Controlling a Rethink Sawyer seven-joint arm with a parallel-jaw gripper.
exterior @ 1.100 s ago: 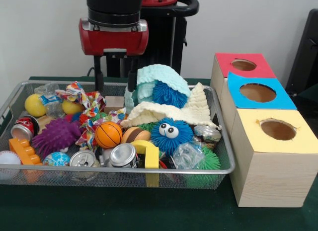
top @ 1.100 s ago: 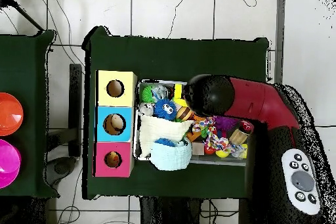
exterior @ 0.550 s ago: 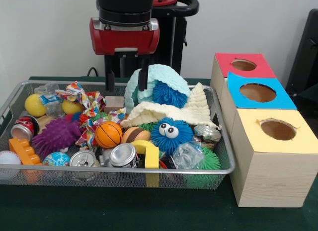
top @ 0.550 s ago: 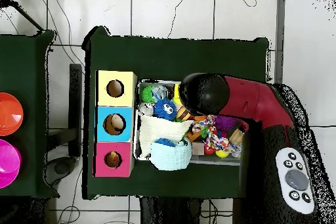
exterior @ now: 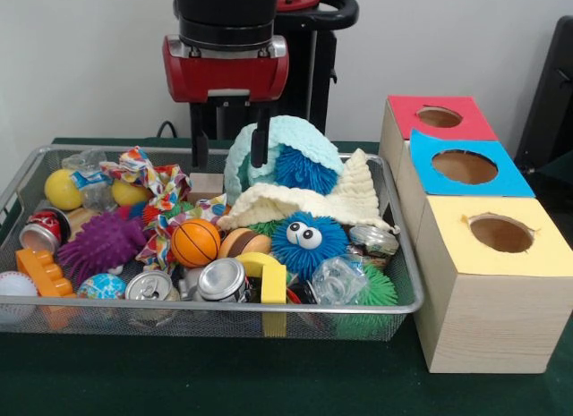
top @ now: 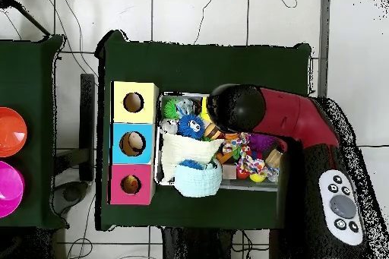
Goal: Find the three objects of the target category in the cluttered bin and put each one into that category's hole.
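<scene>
My gripper point(exterior: 229, 155) hangs open over the front part of the wire bin point(exterior: 224, 306), its left finger in front of a mint crochet cloth point(exterior: 295, 137) and nothing between the fingers. A cream knitted cloth point(exterior: 304, 199) lies below the mint one, which is around a blue spiky ball point(exterior: 303, 170). A blue fuzzy ball with eyes point(exterior: 307, 241), a small basketball point(exterior: 194, 242), a purple spiky ball point(exterior: 100, 244), yellow balls point(exterior: 63, 190) and cans point(exterior: 220, 279) fill the bin. At my left stand three boxes with holes: red point(exterior: 439, 117), blue point(exterior: 465, 166), yellow point(exterior: 501, 233). In the overhead view the arm point(top: 243, 109) hides the gripper.
A colourful ribbon point(exterior: 154, 185), an orange brick point(exterior: 40, 273), a white ball point(exterior: 15, 285) and green spiky balls point(exterior: 376, 291) also lie in the bin. From above the boxes point(top: 133, 143) line the bin's left side. Two round discs point(top: 9, 131) sit on another table.
The gripper has moved to my left over the front part of the bin, from near the ribbon to the mint cloth. It stays open. The objects have not moved.
</scene>
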